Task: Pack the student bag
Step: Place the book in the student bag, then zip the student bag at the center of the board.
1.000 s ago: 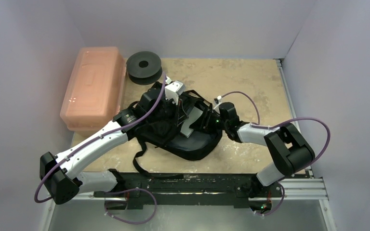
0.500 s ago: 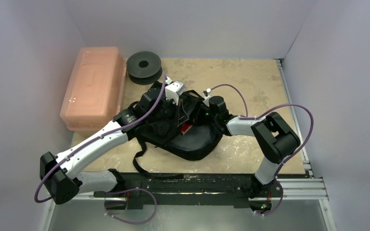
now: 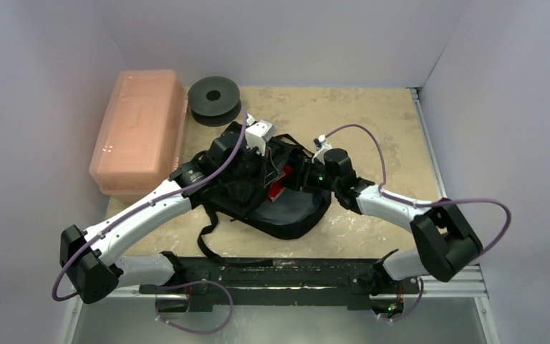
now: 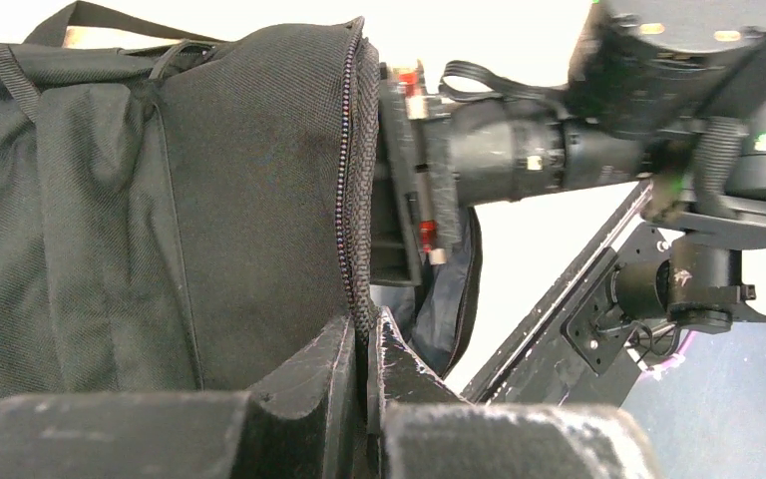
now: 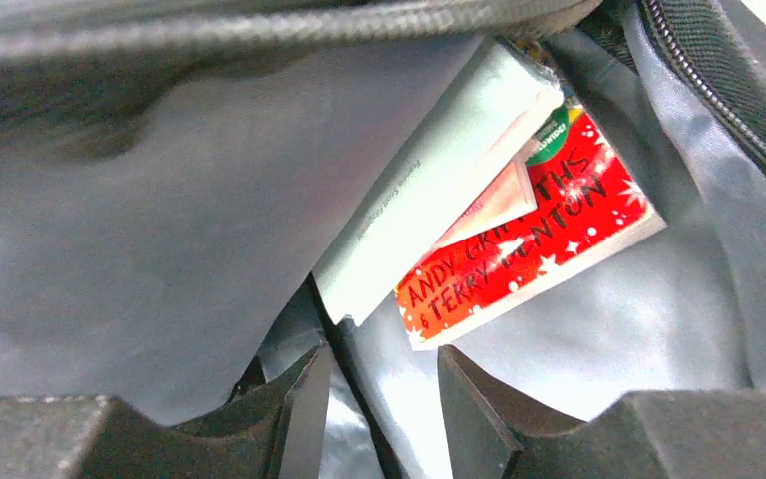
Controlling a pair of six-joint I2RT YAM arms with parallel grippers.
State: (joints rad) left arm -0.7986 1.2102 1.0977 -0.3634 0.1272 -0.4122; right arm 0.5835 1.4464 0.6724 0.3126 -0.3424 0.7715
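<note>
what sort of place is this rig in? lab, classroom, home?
Most likely a lab robot test cell: plain white walls box in a tan table, the left arm and right arm are bolted to a rail at its near edge, and the student bag, pink box and spool look like staged props.

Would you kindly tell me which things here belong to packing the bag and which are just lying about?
Job: student bag, its zip edge pinched by left gripper; red book and pale grey book inside; right gripper, open.
Lying about: pink plastic box; black spool.
</note>
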